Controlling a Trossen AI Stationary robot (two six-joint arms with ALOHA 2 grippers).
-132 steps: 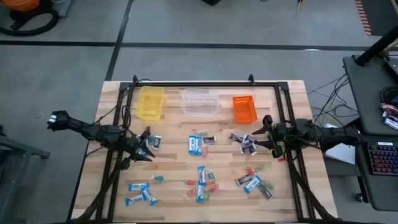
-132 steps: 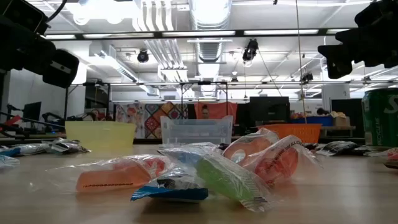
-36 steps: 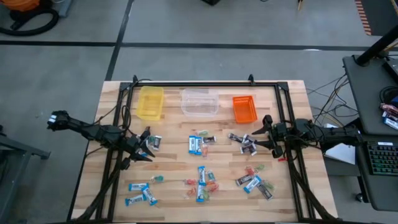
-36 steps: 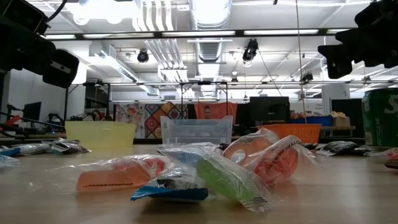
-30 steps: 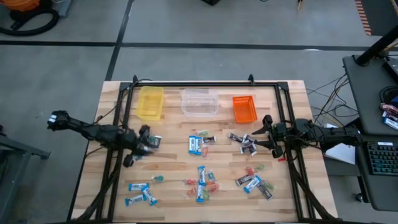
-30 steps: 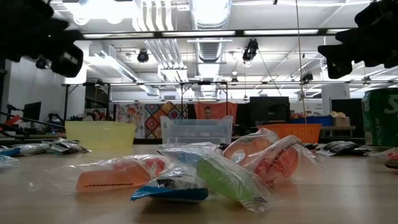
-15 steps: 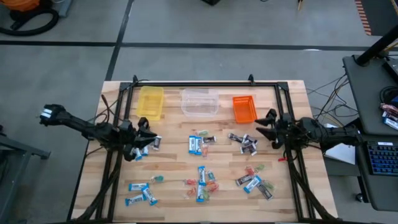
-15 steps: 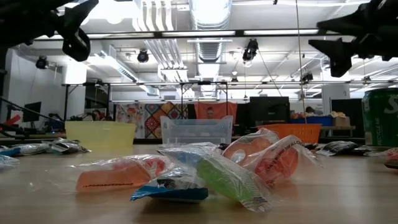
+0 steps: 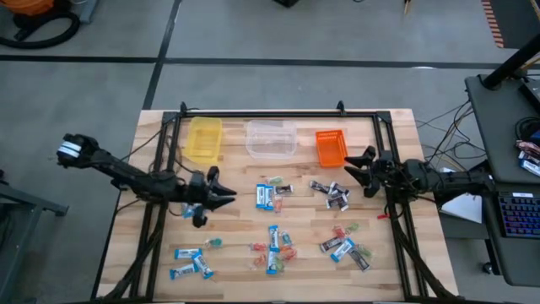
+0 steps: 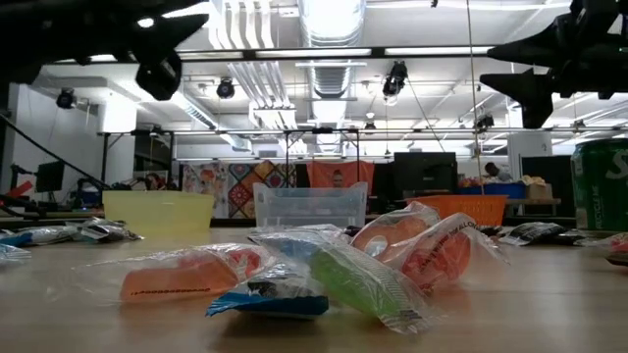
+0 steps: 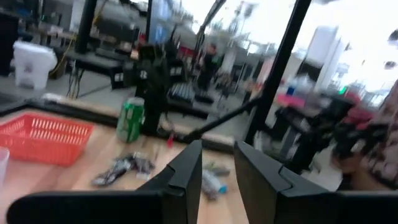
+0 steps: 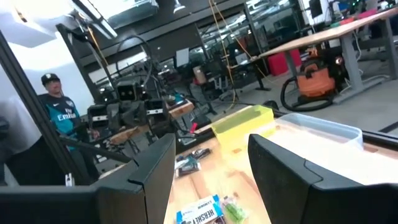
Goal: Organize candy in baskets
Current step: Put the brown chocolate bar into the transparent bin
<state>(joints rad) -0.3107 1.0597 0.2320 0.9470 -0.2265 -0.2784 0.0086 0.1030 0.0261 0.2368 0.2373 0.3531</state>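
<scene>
From above we saw candy [image 9: 274, 239] strewn over the counter [image 9: 396, 279], baskets [image 9: 270, 139] along its far edge; our left gripper [image 9: 221, 195] and right gripper [image 9: 354, 166] hovered empty. Wrist views showed left jaws narrowly parted, right jaws wide

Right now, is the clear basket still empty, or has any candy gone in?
Empty. From above, the clear basket shows only bare bottom, and the low view shows nothing behind its walls. The candy lies scattered on the table.

The left gripper [image 9: 221, 195] is now lifted from the candy [image 9: 187, 210] at the table's left side and reaches toward the middle. The right gripper [image 9: 359, 166] is turned and sits nearer the orange basket [image 9: 331, 148].
</scene>
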